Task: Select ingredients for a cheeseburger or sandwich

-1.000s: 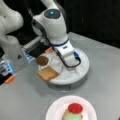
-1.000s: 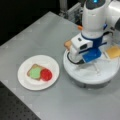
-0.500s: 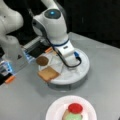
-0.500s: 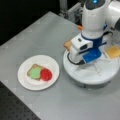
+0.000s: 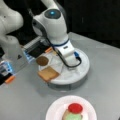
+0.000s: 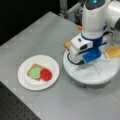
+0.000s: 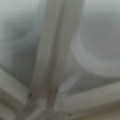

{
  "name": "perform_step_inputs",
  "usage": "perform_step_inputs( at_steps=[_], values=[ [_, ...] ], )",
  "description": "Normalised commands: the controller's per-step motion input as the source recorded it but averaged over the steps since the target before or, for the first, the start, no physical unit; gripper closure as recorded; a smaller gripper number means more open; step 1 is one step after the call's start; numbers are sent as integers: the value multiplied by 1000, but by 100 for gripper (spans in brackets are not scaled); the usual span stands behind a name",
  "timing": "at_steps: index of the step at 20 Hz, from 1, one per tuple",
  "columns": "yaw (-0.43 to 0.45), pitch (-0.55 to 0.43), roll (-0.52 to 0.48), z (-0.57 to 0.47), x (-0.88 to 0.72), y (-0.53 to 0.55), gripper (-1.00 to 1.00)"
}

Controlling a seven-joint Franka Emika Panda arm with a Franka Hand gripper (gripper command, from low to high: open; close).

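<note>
White paper plate (image 5: pixel 82 102) sits near table's front edge w/ toast (image 6: pixel 31 70), green lettuce (image 6: pixel 35 73) and red tomato disc (image 6: pixel 46 74) on it. Behind it, white divided tray (image 5: pixel 80 72): in a front view patty (image 5: pixel 42 60) and toast square (image 5: pixel 48 73); in a front view cheese square (image 6: pixel 113 51). Wrist view shows only tray dividers (image 7: pixel 52 60). Gripper (image 5: pixel 68 56) hangs low over tray; spread can't be told. No change vs 1 s ago.

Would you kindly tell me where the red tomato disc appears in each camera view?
Front view: the red tomato disc sits at bottom centre, on the white paper plate.
Front view: the disc lies left of centre, on the same plate.
Wrist view: not in it.
Shared landmark: the white divided tray.
</note>
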Motion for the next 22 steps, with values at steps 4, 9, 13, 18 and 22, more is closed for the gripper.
perform_step_inputs(
  at_steps=[4, 9, 13, 18, 22],
  values=[
    [164, 82, 161, 63, 188, -44, -100],
    [183, 92, 166, 71, 198, -38, -100],
    [196, 90, 173, 77, 218, -34, -100],
    [163, 93, 178, 70, 226, -36, -100],
    [99, 95, 182, 69, 225, -37, -100]
  ],
)
